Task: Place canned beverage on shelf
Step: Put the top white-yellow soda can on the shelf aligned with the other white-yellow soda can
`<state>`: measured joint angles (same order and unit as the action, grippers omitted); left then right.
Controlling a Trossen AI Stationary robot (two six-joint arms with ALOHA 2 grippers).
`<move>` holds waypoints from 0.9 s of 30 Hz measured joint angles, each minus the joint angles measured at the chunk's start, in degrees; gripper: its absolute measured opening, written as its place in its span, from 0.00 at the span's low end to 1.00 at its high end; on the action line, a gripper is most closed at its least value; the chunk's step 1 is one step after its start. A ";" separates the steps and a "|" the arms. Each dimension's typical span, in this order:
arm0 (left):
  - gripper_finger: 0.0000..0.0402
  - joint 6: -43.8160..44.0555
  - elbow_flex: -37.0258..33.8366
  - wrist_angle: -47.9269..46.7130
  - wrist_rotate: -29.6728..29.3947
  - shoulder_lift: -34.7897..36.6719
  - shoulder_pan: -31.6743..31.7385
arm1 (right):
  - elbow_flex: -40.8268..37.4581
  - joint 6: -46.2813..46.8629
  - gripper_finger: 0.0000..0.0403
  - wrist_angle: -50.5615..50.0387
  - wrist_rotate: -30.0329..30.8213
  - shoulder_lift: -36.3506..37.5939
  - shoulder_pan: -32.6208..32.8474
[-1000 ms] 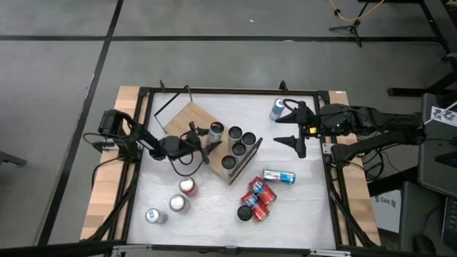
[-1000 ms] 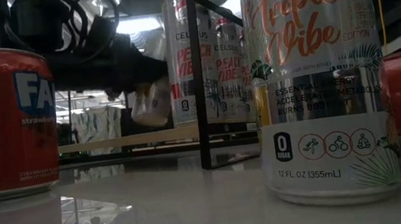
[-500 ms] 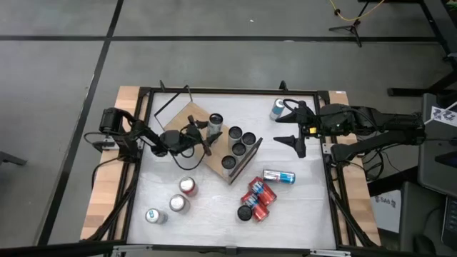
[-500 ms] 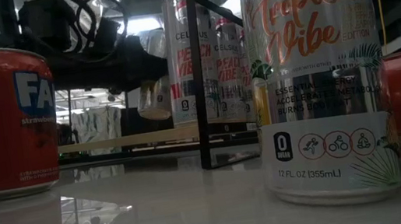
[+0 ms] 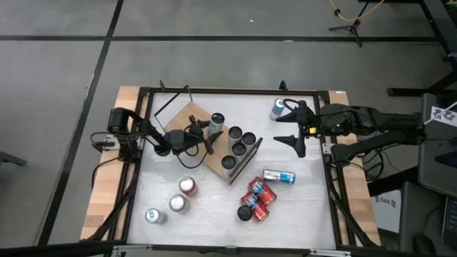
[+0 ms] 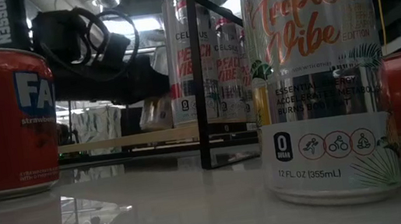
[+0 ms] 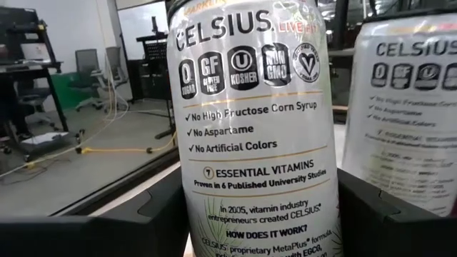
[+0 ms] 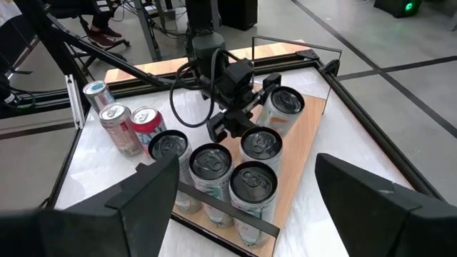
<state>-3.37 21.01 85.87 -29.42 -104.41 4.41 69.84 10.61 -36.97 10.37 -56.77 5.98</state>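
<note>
High view showed the left gripper [image 5: 207, 135] over the shelf [image 5: 187, 114], its fingers closed around a can [image 5: 216, 120] standing upright on the wood board. That can sat just beside the four cans [image 5: 241, 138] already grouped at the shelf's far end, so the spot looked chosen to keep the row tight and leave bare board for more. From the left wrist camera the can [image 7: 250, 128] filled the frame, label upright, with the dark fingers [image 7: 153, 214] hugging both sides; a neighbour can [image 7: 407, 107] stood close by. Whether its base was fully down I couldn't tell; the low view showed it only small and far off.

The right gripper [image 5: 295, 126] waited near the table's [image 5: 214, 214] right edge, fingers spread wide and empty, a blue can [image 5: 277, 108] just beside it. More cans lay and stood on the table, the red ones [image 5: 255, 200] in a heap, not yet shelved. My read: placement nearly done, release next.
</note>
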 joint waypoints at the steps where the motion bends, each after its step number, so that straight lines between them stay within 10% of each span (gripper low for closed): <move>1: 0.60 -0.10 0.02 0.69 0.03 -0.30 -0.01 | 0.00 -0.13 0.80 0.00 -0.01 0.00 0.00; 27: 0.73 -0.18 0.11 -1.59 3.20 -0.38 -0.27 | 0.00 -0.46 0.80 0.00 -0.09 0.00 0.00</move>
<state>-3.55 21.12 84.28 -26.22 -104.79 4.14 69.84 10.15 -36.97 10.28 -56.77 5.98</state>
